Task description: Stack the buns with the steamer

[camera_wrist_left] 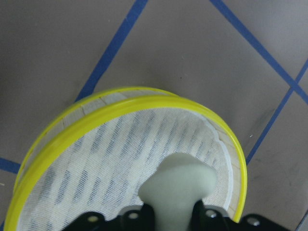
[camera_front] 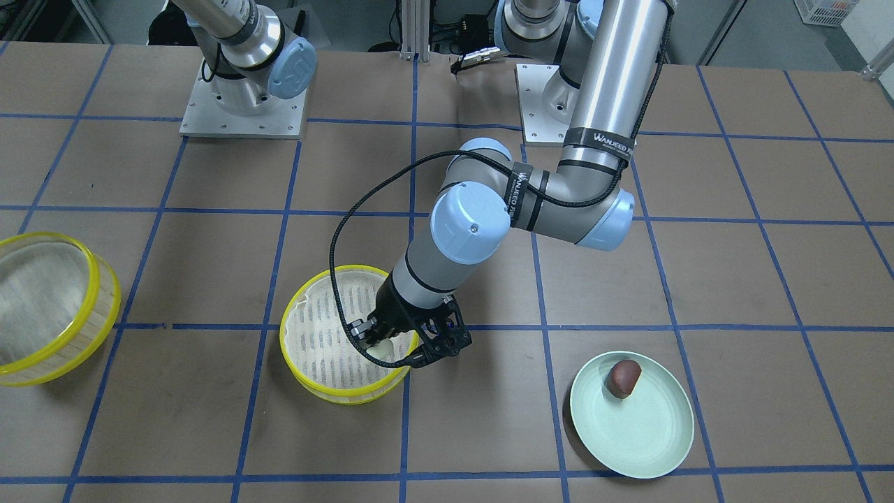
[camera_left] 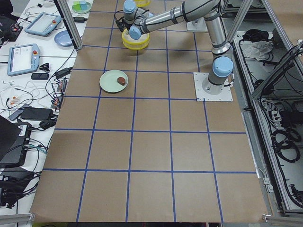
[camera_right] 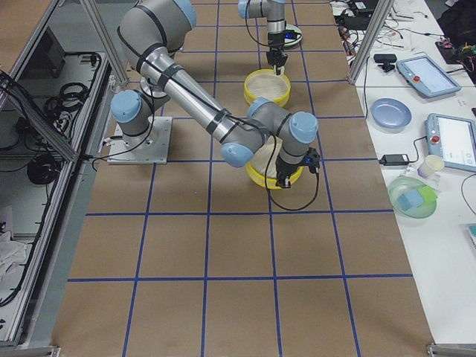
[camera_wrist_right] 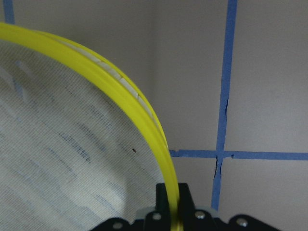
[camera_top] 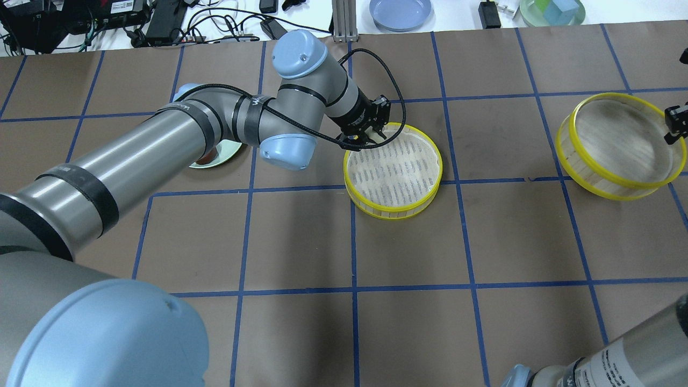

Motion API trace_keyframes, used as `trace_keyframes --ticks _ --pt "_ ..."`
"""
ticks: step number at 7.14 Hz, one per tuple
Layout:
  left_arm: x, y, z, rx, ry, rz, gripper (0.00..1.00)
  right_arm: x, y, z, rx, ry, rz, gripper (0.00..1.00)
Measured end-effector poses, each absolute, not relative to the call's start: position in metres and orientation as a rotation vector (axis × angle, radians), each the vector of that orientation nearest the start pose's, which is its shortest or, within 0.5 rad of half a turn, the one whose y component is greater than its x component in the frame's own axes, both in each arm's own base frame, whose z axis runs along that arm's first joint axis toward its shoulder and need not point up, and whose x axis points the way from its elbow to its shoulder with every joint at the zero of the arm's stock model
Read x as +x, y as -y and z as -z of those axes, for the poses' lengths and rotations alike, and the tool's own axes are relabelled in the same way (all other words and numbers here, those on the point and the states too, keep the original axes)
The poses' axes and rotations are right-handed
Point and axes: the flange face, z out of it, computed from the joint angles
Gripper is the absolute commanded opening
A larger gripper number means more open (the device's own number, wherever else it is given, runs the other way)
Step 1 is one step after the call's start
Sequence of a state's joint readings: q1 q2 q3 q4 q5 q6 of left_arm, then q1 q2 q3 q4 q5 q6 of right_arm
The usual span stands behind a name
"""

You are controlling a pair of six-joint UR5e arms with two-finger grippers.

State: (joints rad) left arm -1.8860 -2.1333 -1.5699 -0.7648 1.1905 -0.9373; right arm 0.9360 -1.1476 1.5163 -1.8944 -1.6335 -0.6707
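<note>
My left gripper (camera_wrist_left: 173, 211) is shut on the pale cream bun (camera_wrist_left: 178, 185) and holds it just over the middle steamer tray (camera_top: 393, 207); its striped mesh floor holds nothing else. The gripper also shows in the overhead view (camera_top: 361, 141) and the front view (camera_front: 391, 346). The dark reddish-brown bun (camera_front: 623, 378) lies on the pale green plate (camera_front: 632, 433). My right gripper (camera_wrist_right: 173, 207) is shut on the yellow rim of the second steamer tray (camera_top: 618, 185), which looks tilted at the table's right side (camera_front: 42, 370).
The left arm's forearm hangs over the green plate in the overhead view (camera_top: 226, 153). Brown table with blue tape grid. A blue plate (camera_top: 400, 12) and cables lie beyond the far edge.
</note>
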Motion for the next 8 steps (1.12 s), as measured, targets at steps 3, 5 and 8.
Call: trace_keyframes --ticks 3,5,8 --pt "-0.371 0.585 -0.258 -1.025 -3.456 -0.045 1.0 -0.231 0.586 -0.328 0.034 -3.166 -0.128 0.0" --pt "-0.337 0.6 -0.297 -1.017 -3.468 0.036 1.0 -0.169 0.58 -0.345 0.108 -3.17 -0.106 0.0" --pt "-0.208 0.624 -0.352 -0.603 -3.373 0.143 1.0 -0.039 0.571 -0.358 0.211 -3.178 -0.075 0.0"
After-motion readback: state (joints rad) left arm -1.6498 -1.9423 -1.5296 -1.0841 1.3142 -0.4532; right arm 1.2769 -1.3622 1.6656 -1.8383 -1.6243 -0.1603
